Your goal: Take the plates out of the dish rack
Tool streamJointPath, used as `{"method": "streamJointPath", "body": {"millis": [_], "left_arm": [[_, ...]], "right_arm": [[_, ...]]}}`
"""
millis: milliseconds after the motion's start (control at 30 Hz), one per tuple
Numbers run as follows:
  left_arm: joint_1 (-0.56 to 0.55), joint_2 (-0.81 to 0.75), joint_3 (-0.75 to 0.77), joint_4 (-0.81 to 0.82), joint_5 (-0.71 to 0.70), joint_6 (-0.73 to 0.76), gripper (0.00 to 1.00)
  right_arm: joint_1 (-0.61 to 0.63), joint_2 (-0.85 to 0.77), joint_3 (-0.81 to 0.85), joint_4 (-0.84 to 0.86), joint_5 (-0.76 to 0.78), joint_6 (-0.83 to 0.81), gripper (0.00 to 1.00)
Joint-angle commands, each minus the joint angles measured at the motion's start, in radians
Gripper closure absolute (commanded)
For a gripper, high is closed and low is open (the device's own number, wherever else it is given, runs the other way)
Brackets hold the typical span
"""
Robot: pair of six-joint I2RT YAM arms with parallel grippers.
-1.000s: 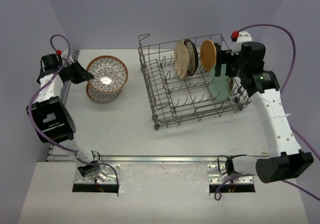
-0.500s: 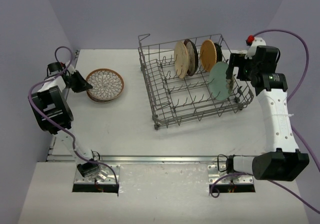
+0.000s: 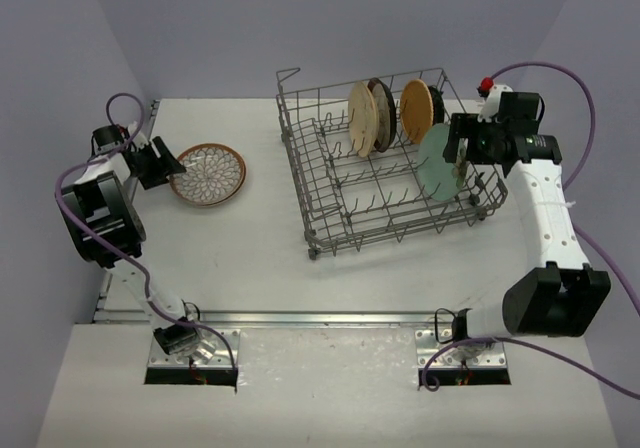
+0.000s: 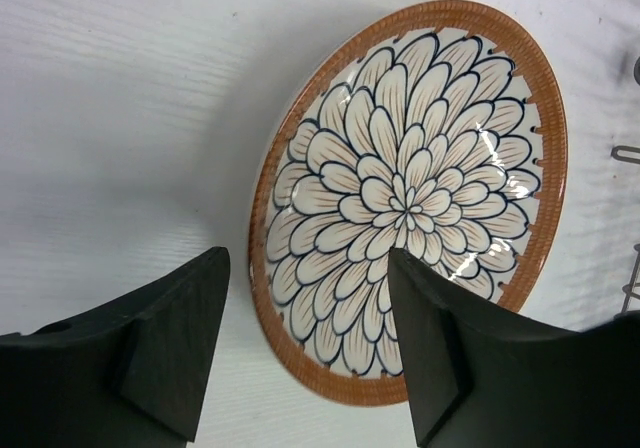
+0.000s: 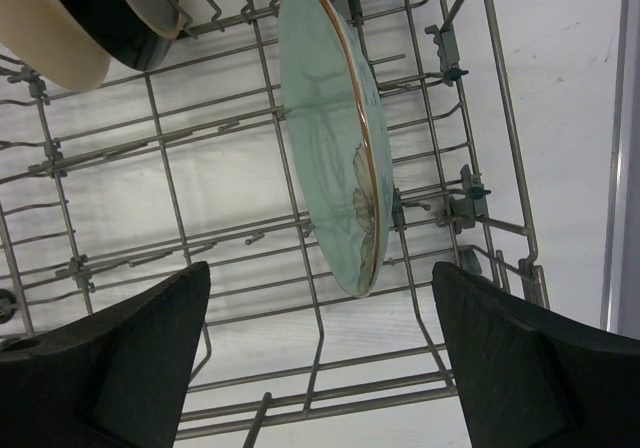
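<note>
Top view, table (image 3: 260, 268): white, with the rack on the right side and two stacked plates on the left side.
Top view, dish rack (image 3: 318, 183): a grey wire basket sitting on the table.
Top view, plates in the rack: a cream plate (image 3: 360, 118), a dark brown plate (image 3: 384, 116) right behind it, an orange-tan plate (image 3: 415, 111) and a mint green plate (image 3: 437, 163), all standing on edge.
Top view, flower plate (image 3: 207, 174): out of the rack, lying flat on another plate, well apart from the rack.
Top view, left claw (image 3: 165, 163): just beside the flower plate's left edge.
Top view, right claw (image 3: 457, 156): at the mint green plate, over the right end of the rack.
Left wrist view, fingers (image 4: 150, 348): black, set apart, holding nothing. The flower plate's red-brown rim shows in the gap.
Left wrist view, flower plate: white petals with dark lines.
Right wrist view, fingers (image 5: 110, 348): spread wide, one on each side of the mint green plate, not touching it.
Right wrist view, mint green plate: on edge between the rack's wires, with a gold rim.
</note>
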Motion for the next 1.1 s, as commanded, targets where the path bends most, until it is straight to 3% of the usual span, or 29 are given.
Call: {"method": "streamJointPath", "body": {"millis": [0,333,700,800,1067], "left_arm": [[-0.002,-0.142,-0.016,0.056,-0.018,0.087,0.37],[-0.057,-0.375,-0.086,0.053,-0.111,0.271,0.24],[-0.13,-0.602,-0.109,-0.006,-0.055,0.325,0.15],[-0.141,-0.645,-0.1,-0.031,0.002,0.336,0.08],[-0.167,-0.696,-0.071,-0.054,0.033,0.308,0.08]], "right_arm": [[-0.002,0.023,0.059,0.034,0.04,-0.028,0.12],[0.024,0.162,0.122,0.065,0.143,-0.081,0.15],[0.022,0.349,0.21,0.07,-0.002,-0.153,0.17],[0.022,0.391,0.229,0.061,-0.021,-0.18,0.24],[0.022,0.4,0.217,0.03,-0.096,-0.187,0.48]]}}
